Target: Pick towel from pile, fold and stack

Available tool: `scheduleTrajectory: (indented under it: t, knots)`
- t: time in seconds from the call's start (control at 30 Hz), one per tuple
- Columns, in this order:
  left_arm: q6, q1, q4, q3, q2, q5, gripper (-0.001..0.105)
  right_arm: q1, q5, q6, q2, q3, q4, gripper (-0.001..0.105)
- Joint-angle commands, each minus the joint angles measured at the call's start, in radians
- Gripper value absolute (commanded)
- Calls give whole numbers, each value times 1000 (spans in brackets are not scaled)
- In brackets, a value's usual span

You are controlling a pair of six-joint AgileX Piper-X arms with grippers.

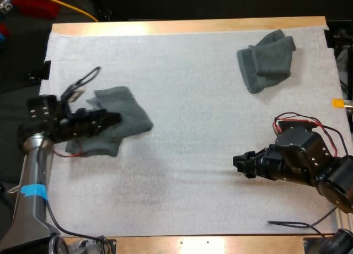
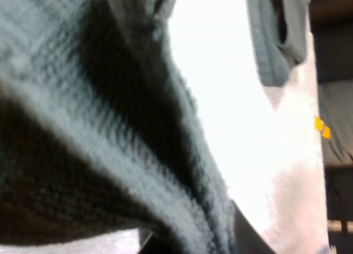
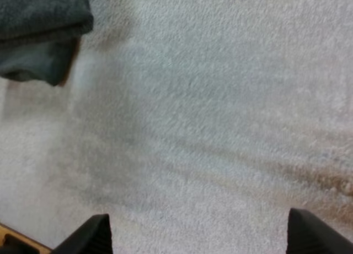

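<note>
Right gripper [image 1: 238, 165] hovers over the bare, nubbly white mat [image 1: 187, 116], jaws wide apart and holding nothing. Left gripper [image 1: 113, 119] holds a ribbed, dark grey-green towel [image 1: 129, 119] up over the mat's left; it is nearly closed. A crumpled towel [image 1: 265, 64] lies well apart, near the wooden counter's [image 1: 187, 27] far right.
</note>
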Motion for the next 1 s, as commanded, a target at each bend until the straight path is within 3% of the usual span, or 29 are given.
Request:
scheduleTrajectory:
  t: [0.0,0.17,0.4,0.57,0.8,0.97]
  knots:
    - [16,21,11,-5,-12,10,6,2,-13,-1,-5,-2,-3,63]
    - [13,101,12,-5,-12,-13,6,2,-13,-1,-5,-2,-3,63]
    - [37,103,3,-5,-12,-66,6,2,-13,-1,-5,-2,-3,63]
    - [44,103,-4,-3,15,-165,6,2,-28,-1,-5,-2,-3,63]
    - [44,103,15,2,93,-149,6,2,-36,-1,-5,-2,-3,63]
    - [72,103,60,2,94,-287,6,2,-36,-1,-5,-2,-3,63]
